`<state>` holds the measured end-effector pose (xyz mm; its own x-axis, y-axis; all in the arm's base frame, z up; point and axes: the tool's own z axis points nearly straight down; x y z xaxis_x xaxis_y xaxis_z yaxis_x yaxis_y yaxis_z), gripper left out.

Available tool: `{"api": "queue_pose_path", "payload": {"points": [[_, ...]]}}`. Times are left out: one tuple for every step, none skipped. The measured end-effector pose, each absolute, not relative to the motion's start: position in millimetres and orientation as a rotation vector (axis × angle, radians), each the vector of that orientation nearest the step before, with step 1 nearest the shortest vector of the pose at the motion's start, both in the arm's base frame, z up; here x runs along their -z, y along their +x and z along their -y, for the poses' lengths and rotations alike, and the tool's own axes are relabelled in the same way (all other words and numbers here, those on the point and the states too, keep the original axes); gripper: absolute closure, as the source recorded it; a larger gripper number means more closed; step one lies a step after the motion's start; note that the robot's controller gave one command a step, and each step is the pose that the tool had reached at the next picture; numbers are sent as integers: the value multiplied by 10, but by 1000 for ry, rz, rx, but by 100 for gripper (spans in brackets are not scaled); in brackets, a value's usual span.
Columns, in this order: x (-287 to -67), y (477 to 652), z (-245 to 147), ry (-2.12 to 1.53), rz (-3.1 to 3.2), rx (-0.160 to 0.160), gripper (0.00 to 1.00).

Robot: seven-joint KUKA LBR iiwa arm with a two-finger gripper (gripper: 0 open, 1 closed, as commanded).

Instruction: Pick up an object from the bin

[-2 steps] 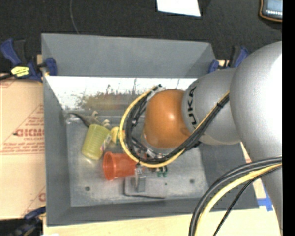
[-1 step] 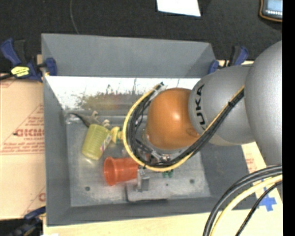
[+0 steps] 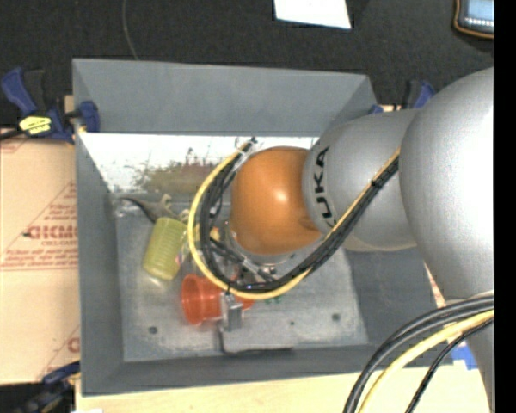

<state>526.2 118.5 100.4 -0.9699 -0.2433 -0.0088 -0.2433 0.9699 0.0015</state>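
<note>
— Down by the bin's [image 3: 101,317] front wall, left of the middle, the gripper [image 3: 232,315] is low over the floor, just beside an orange cup-shaped thing [image 3: 198,299] lying on its side. Does it have the cup?

— I can't say. The wrist's orange cover [image 3: 271,200] and the looped cables [image 3: 199,231] hide most of the hand, so I cannot tell whether it is open or closed, or whether anything is in it. The cup seems to touch the gripper's left side, and it looks beside the gripper rather than inside it.

— What else is close?

— A pale yellow ribbed cup [image 3: 163,248], also lying down, sits just beyond the orange one toward the left wall. The rest of the floor towards the right wall is bare.

— So what could go wrong?

— My guess is that the orange cup rolls. It's round and on its side, so a closing hand that meets it off-centre could nudge it toward the left wall and come up with nothing. It could also knock into the yellow cup and push that along. With the gripper this low, pressing further might jam it against the floor. The cables hang close to both cups too, so one might snag as the arm [image 3: 370,188] lifts.
</note>
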Motion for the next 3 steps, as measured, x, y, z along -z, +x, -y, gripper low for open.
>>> {"api": "queue_pose_path", "payload": {"points": [[-718, 5266, -1148, -429, -3098, -8, 0], [-762, 5379, -1038, -370, -3099, -14, 100], [-764, 5382, -1037, -369, -3098, -14, 100]]}}
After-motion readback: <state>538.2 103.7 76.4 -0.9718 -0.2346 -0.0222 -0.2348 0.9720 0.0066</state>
